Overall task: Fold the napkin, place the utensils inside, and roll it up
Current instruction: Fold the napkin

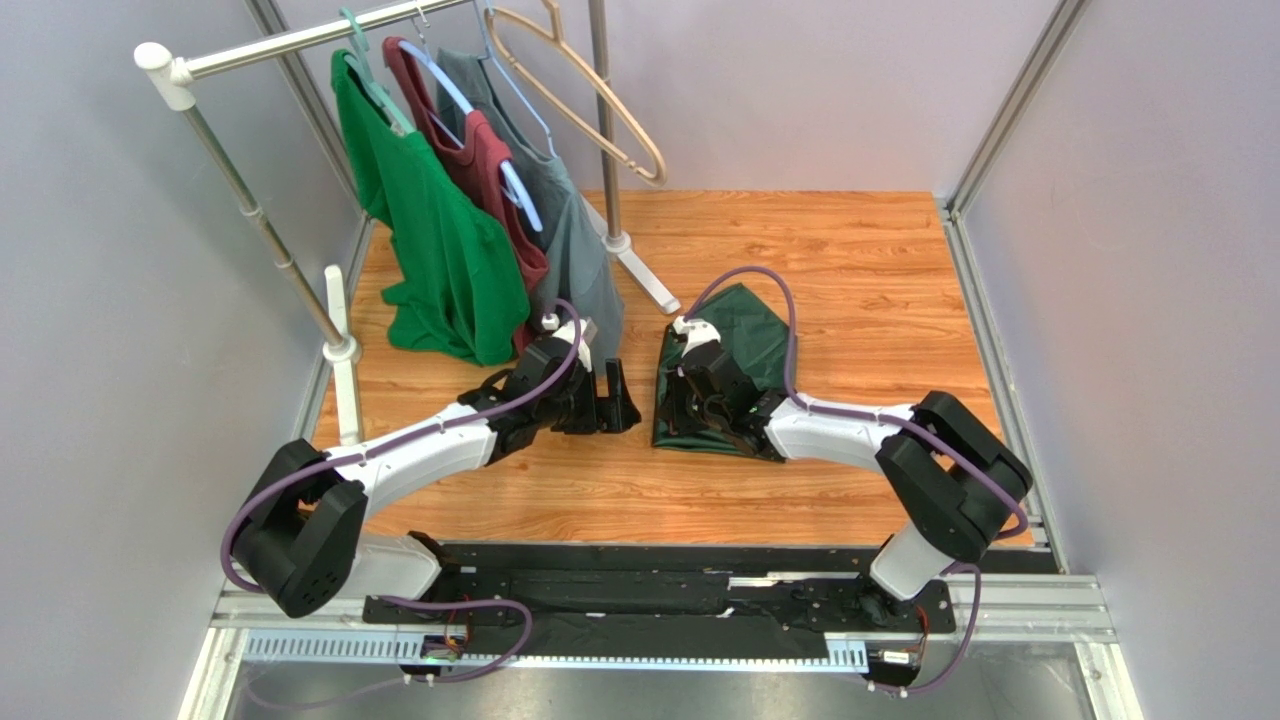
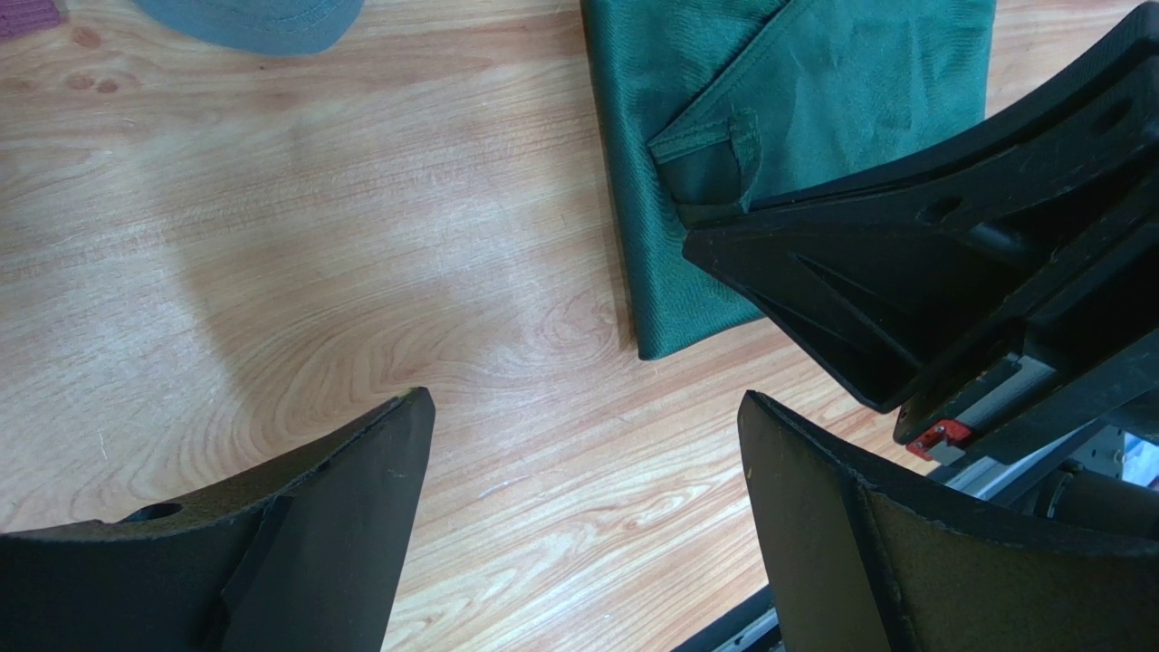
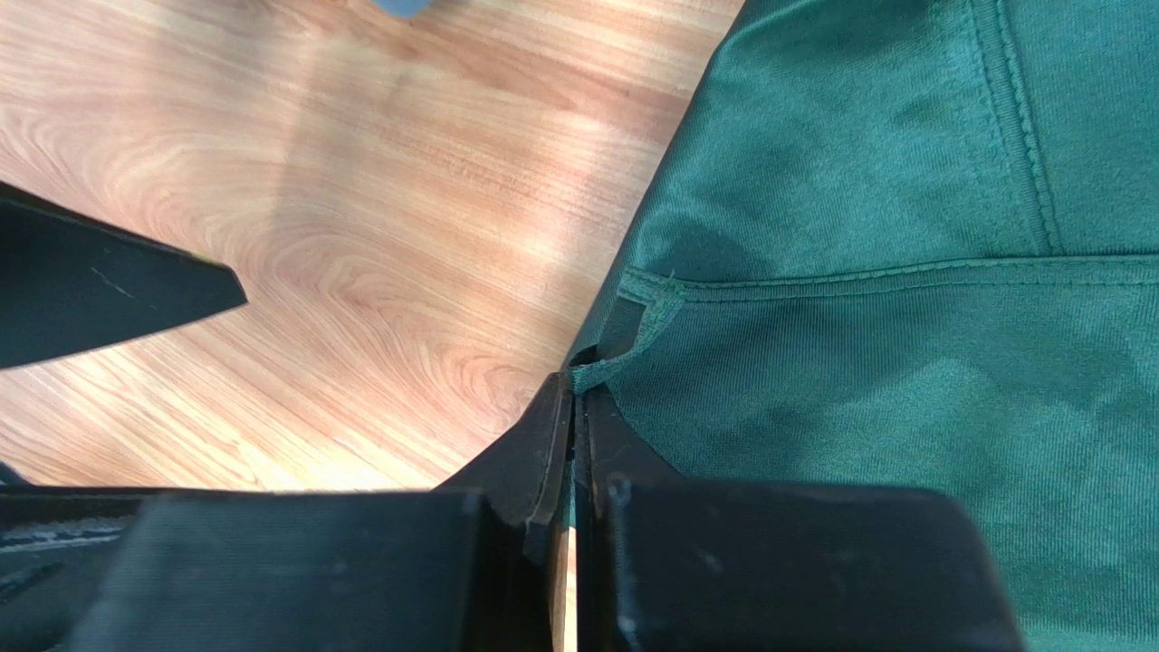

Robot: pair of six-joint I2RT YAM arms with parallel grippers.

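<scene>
The dark green napkin (image 1: pixel 744 353) lies folded on the wooden table, right of centre. My right gripper (image 1: pixel 694 393) is shut on a corner of the napkin (image 3: pixel 871 299); the hem is pinched between the fingertips (image 3: pixel 555 421). My left gripper (image 1: pixel 613 402) is open and empty just left of the napkin, low over bare wood. In the left wrist view the gripper (image 2: pixel 585 462) faces the napkin (image 2: pixel 816 122) and the right gripper (image 2: pixel 939 272) on it. The fork is not in view.
A clothes rack (image 1: pixel 256 60) stands at the back left with a bright green shirt (image 1: pixel 436 240), a dark red shirt (image 1: pixel 489 180) and a grey-green shirt (image 1: pixel 579 248) on hangers, plus an empty hanger (image 1: pixel 586 90). Grey walls enclose the table (image 1: pixel 842 255).
</scene>
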